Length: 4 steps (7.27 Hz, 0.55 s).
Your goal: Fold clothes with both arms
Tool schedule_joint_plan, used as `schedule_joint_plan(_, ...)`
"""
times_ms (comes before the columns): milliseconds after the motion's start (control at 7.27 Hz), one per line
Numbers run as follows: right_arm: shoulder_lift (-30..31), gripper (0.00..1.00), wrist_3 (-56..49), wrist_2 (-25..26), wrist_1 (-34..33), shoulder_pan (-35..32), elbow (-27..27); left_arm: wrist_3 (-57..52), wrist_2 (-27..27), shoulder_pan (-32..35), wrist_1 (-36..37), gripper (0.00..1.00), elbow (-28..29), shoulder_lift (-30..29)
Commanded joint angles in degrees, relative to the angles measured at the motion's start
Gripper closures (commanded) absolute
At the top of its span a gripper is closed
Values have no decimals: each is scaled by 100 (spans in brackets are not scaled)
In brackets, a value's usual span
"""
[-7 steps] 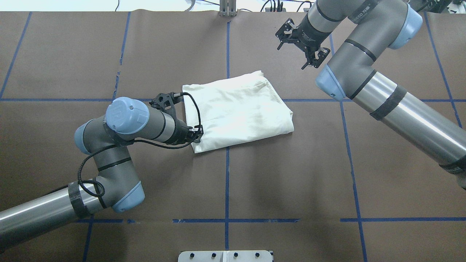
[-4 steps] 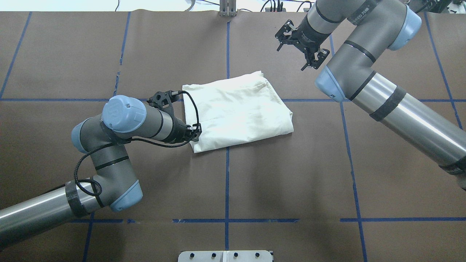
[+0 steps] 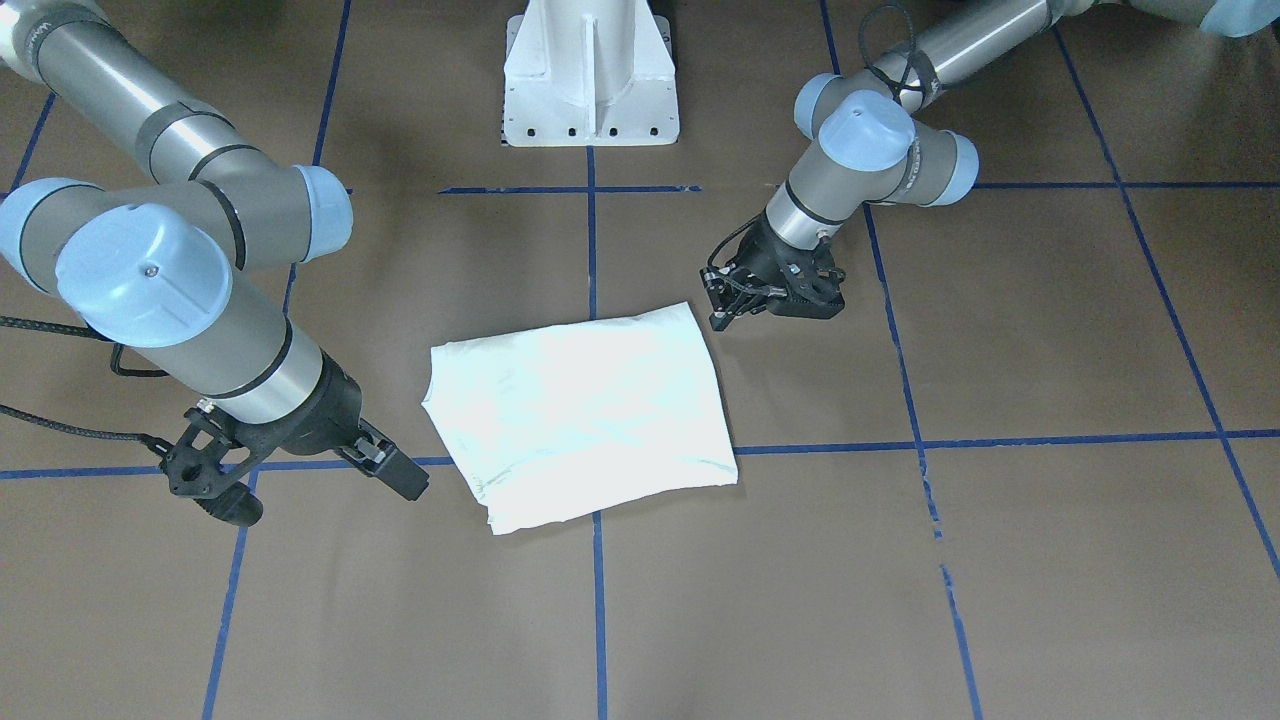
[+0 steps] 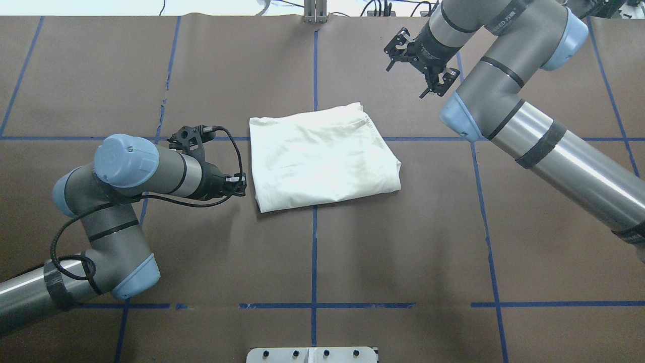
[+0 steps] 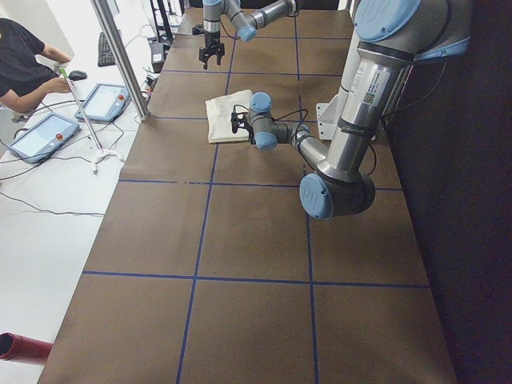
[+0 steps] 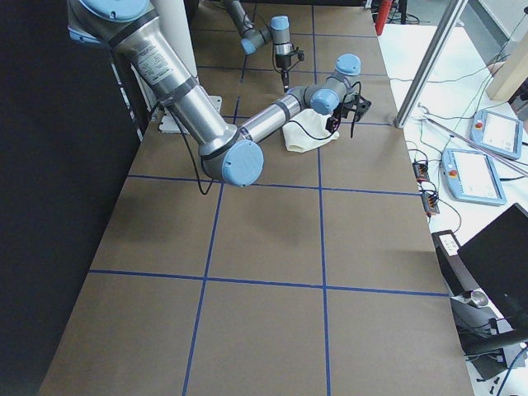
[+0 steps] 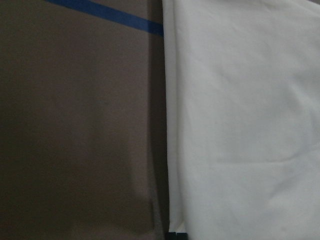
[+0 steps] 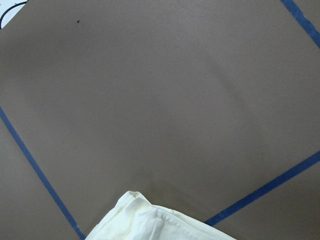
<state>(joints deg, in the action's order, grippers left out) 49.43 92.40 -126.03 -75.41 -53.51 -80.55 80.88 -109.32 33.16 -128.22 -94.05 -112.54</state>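
The cream T-shirt point(image 4: 322, 156) lies folded into a compact, slightly skewed rectangle at the centre of the overhead frame, on the brown-papered table point(image 4: 453, 227). Its print is hidden inside the layers. The left gripper point(image 4: 241, 184) hovers just beside the bundle's left edge without touching it. Its fingers are closed. The right gripper point(image 4: 404, 80) hangs well apart in the upper right of that frame, with fingers spread wide and nothing between them.

The folding looks all but finished, so the main danger is undoing it. The left wrist view shows stacked layers along the edge facing that gripper. A low or careless pass by the left gripper could catch the top layer, peel it open, or shove the whole bundle across the blue tape line point(image 4: 313, 252). If a further fold is tried, a pinch on that thick edge might take only the upper layers, and the stack would splay. A reach by the right arm across the upper right corner could likewise drag the loose corner there.
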Motion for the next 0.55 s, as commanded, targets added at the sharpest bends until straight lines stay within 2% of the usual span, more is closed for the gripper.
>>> schedule_joint_plan(0,477,0,-20,-18,-18,-80,-563,-850,-10,408,986,100,-671,82)
schedule_joint_plan(138,959,0,-299,-35,-44,-194,-1019,-1325,-10,637,1261,100,-1163,466)
schedule_joint_plan(275,1485,0,-850,-44,-53,-317,-1416,-1982,-54,1039,1273,100,-1420,887)
schedule_joint_plan(413,2030,0,-1543,-53,-53,-562,-1724,-2763,-376,1618,1282,100,-1449,1161)
